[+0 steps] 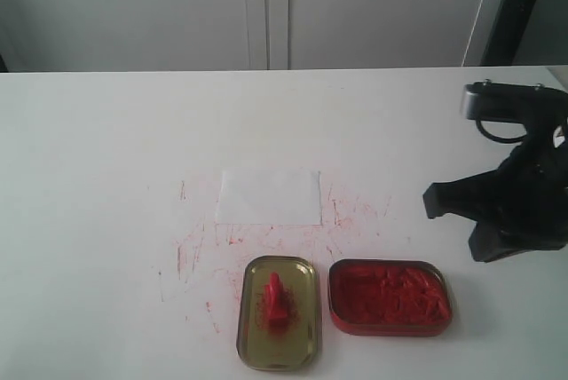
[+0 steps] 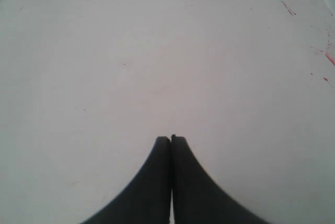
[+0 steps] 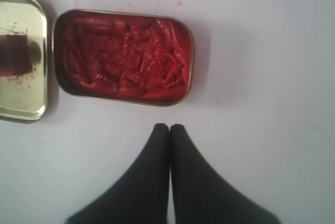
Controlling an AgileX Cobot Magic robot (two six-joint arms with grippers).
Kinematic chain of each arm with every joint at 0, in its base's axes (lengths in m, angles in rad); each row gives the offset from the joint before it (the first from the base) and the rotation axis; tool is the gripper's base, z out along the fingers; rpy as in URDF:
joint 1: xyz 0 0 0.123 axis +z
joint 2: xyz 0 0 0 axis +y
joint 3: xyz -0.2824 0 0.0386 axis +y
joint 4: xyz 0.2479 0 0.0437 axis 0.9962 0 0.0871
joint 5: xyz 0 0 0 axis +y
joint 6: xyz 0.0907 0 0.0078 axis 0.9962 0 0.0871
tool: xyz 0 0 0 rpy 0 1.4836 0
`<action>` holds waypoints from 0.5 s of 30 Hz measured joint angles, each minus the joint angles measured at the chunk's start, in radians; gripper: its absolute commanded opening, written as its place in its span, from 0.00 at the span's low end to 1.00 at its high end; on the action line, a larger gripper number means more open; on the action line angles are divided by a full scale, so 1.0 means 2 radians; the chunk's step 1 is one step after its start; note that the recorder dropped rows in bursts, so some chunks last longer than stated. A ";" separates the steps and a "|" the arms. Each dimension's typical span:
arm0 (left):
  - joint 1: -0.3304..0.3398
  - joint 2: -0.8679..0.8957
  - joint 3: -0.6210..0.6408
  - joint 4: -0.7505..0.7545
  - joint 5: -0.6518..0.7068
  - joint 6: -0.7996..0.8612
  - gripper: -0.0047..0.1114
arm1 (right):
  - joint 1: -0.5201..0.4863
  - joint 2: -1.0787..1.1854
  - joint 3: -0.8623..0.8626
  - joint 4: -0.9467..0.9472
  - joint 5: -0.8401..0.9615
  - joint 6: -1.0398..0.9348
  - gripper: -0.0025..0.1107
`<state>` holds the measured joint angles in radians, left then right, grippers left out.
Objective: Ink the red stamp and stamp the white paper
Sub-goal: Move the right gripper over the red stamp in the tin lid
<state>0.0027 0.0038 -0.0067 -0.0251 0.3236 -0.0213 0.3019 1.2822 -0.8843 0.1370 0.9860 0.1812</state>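
The red stamp (image 1: 276, 301) stands in a yellowish tin lid (image 1: 302, 344) near the table's front edge; it appears as a dark red blur (image 3: 15, 54) in the right wrist view. The white paper (image 1: 268, 195) lies flat behind the lid, among red smears. My right gripper (image 1: 432, 201) (image 3: 168, 127) hovers to the right of the paper and behind the ink tin, shut and holding nothing. My left gripper (image 2: 170, 139) is shut over bare table and is out of the exterior view.
An open oblong tin of red ink (image 1: 389, 296) (image 3: 123, 56) sits right of the lid (image 3: 21, 93). Red ink streaks (image 1: 200, 247) mark the table around the paper. The table's far edge meets a pale wall.
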 measured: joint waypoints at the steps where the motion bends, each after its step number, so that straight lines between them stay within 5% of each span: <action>1: 0.000 0.000 0.000 0.000 0.000 0.000 0.04 | 0.007 0.004 -0.003 0.000 0.000 0.005 0.02; 15: 0.000 0.000 0.000 0.000 0.000 0.000 0.04 | 0.129 0.074 -0.062 -0.006 -0.010 0.079 0.02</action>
<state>0.0027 0.0038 -0.0067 -0.0251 0.3236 -0.0213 0.5599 1.4298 -1.0086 0.1247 0.9669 0.3398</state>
